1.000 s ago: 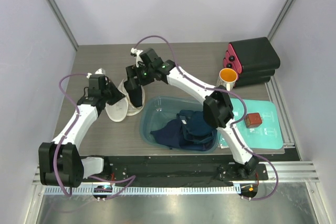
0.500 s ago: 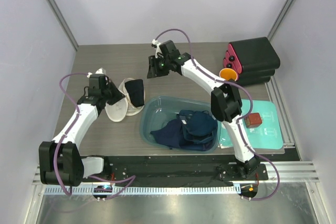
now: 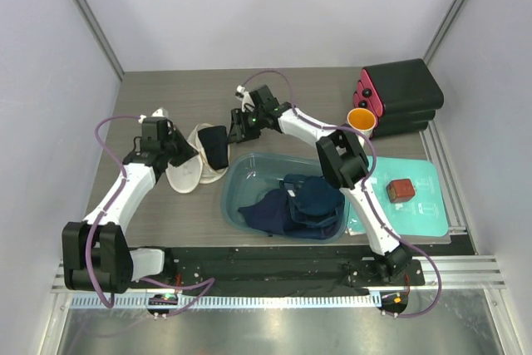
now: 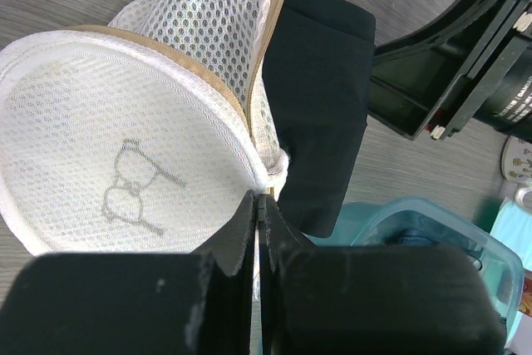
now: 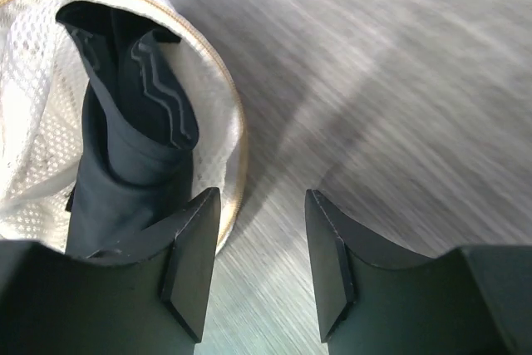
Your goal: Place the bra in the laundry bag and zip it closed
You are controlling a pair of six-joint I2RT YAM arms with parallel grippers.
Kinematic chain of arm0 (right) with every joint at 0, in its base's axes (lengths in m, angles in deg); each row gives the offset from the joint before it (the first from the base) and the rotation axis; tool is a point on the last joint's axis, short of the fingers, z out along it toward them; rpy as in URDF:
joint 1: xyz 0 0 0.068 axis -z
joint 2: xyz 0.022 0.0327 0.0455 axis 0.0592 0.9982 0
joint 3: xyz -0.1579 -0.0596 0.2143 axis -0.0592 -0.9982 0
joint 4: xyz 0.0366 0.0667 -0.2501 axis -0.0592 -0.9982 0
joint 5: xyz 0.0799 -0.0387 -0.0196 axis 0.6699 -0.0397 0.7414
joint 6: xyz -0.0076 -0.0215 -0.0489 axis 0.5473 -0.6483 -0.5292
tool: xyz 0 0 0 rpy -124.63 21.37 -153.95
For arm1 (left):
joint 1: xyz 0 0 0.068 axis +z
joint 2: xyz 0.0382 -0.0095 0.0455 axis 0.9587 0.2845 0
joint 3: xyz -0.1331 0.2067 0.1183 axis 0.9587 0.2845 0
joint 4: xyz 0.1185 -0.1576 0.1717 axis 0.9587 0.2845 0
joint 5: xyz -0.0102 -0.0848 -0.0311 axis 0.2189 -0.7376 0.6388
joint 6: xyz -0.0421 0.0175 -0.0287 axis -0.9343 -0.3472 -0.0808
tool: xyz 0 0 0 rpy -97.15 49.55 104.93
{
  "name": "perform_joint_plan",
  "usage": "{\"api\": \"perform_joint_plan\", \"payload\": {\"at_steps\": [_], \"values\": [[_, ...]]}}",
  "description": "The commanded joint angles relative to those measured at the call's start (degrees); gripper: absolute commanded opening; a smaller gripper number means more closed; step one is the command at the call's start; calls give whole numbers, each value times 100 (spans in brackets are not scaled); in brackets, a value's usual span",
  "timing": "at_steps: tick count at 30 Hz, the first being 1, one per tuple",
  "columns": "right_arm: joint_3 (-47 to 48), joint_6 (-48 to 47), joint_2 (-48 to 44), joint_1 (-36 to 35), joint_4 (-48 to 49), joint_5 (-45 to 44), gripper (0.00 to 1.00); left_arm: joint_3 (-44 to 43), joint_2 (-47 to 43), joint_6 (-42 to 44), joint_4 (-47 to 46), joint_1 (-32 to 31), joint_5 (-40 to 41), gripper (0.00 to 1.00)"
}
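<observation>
Left arm (image 3: 125, 191) and right arm (image 3: 371, 219) have white shells, black joints, looped purple cables (image 3: 95, 132); the right hand (image 5: 260, 199) is black

In the right wrist view the laundry bag (image 5: 33, 164) runs off the frame at 9 o'clock. The lower end of the bra (image 5: 125, 114) disappears behind a finger of the right gripper (image 5: 259, 197) at 7 o'clock. The table (image 5: 399, 81) toward 2 o'clock is blurred. In the left wrist view the body of the left gripper (image 4: 259, 199) covers the bag's edge at 6 o'clock, and the tub (image 4: 420, 205) at 4 o'clock is cut off. From above, the bra's straps are too small to make out.
</observation>
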Motion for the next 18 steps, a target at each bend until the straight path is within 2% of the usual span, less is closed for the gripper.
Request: {"api": "perform_joint_plan", "payload": {"at_steps": [1, 5, 8, 11, 12, 16, 18], "values": [[-199, 252, -191, -64, 586, 325, 51, -206, 19, 84, -73, -12, -60, 0], [-156, 348, -121, -134, 612, 395, 50, -197, -7, 84, -73, -12, -25, 0], [-41, 419, 20, -213, 621, 448, 45, -215, -16, 75, -47, -12, -60, 0], [11, 480, 46, -231, 639, 439, 29, -215, -42, 84, -12, -12, -34, 0], [-15, 480, 12, -222, 630, 404, 18, -215, -51, 93, -3, -12, -25, 0], [-190, 349, -375, -213, 516, -78, 2, -171, -95, 58, 59, -12, 71, 0], [-86, 217, -594, -213, 139, -447, 1, -153, -139, -12, 50, -12, 80, 0]]}}
